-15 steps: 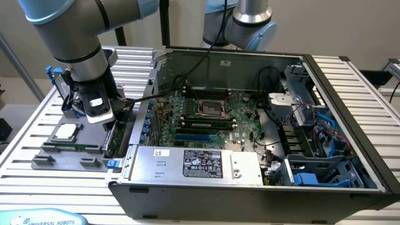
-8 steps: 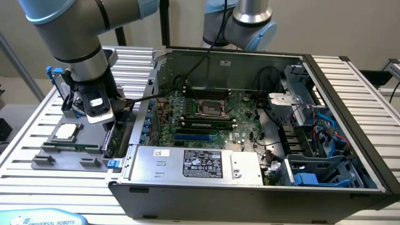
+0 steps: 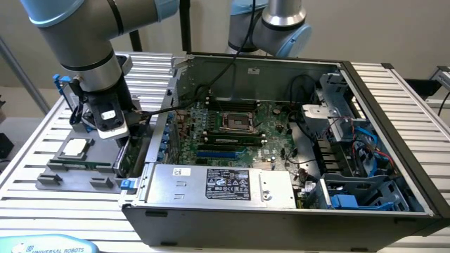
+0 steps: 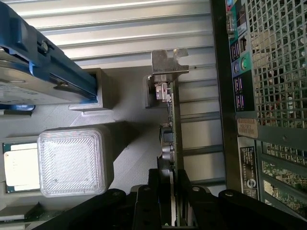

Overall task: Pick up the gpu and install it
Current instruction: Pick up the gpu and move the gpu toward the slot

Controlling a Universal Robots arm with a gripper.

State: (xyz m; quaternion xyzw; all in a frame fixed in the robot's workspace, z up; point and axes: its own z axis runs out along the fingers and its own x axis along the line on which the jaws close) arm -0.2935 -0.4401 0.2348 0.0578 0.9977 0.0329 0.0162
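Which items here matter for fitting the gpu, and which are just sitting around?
In the job:
- gpu, on edge in the grey tray
- gripper, at the gpu
- open computer case
- motherboard

Just lying about:
- processor chip
- hard drive in blue frame

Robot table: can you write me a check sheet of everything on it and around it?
surface: slatted metal table, with a grey holder tray on it.
job's things: gpu stands on edge in the tray, not yet in the computer case.
clutter: processor chip and hard drive in a blue frame, near the gpu.
grippers: gripper at the gpu's upper edge.
cables: black cable above the case; blue and red cables inside it.
surroundings: another robot arm behind the case.
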